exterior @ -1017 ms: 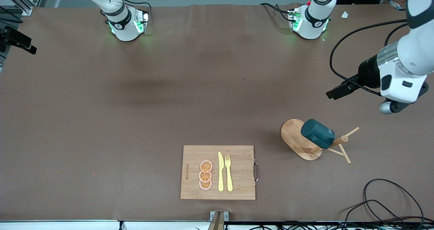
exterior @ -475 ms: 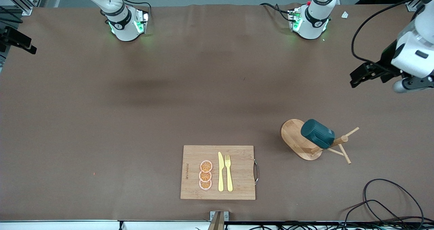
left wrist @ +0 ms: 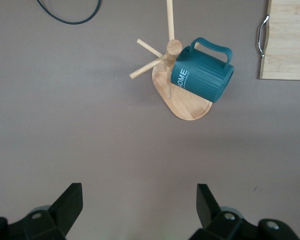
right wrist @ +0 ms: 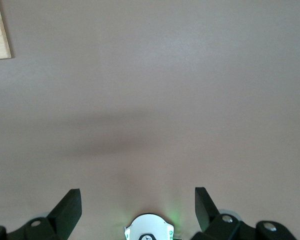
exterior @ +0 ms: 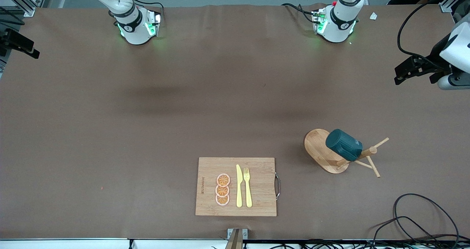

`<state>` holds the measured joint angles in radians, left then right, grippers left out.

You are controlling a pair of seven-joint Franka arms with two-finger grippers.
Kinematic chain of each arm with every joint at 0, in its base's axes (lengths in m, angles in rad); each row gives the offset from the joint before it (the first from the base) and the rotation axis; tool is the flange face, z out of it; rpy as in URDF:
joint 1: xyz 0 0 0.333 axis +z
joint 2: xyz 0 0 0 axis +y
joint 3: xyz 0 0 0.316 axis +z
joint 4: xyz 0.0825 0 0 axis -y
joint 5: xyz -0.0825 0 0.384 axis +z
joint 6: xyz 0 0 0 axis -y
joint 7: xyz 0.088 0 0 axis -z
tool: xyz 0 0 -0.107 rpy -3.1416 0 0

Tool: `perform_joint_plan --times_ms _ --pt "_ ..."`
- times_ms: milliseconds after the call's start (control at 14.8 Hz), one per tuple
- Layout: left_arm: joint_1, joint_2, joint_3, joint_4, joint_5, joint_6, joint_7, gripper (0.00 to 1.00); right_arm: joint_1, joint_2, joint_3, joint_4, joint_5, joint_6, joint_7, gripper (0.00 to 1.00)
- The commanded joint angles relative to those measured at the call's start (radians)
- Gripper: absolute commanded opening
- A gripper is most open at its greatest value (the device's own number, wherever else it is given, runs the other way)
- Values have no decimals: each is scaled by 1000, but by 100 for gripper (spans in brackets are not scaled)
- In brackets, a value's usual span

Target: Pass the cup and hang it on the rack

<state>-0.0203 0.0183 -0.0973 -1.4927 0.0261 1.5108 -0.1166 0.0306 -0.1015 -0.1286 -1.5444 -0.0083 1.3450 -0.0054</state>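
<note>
The dark teal cup hangs by its handle on a peg of the wooden rack, which stands toward the left arm's end of the table. In the left wrist view the cup tilts off the post above the rack's oval base. My left gripper is up in the air over bare table behind the rack, well apart from it. Its fingers stand open and empty around the gap. My right gripper is open and empty over bare table above its own base; the front view shows it at the far left edge.
A bamboo cutting board lies near the front edge with three orange slices, a yellow knife and a yellow fork. A black cable loops on the table at the front corner of the left arm's end.
The left arm has drawn back from above the rack toward its own end of the table and toward the bases. The cup stays hanging on the rack.
</note>
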Motion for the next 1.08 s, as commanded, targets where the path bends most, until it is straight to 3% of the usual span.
perform_joint_plan --times_ms 0,475,1017 --pt "-9 -82 -2 -85 14 -1 5 100 2 -9 0 -10 5 -3 -7 100" --pt "-43 -178 2 -219 -18 34 -60 100 -1 -9 0 -11 4 -10 -8 100" --pt "-38 -170 4 -181 -20 0 -38 100 -1 -9 -2 -10 4 -3 -10 100"
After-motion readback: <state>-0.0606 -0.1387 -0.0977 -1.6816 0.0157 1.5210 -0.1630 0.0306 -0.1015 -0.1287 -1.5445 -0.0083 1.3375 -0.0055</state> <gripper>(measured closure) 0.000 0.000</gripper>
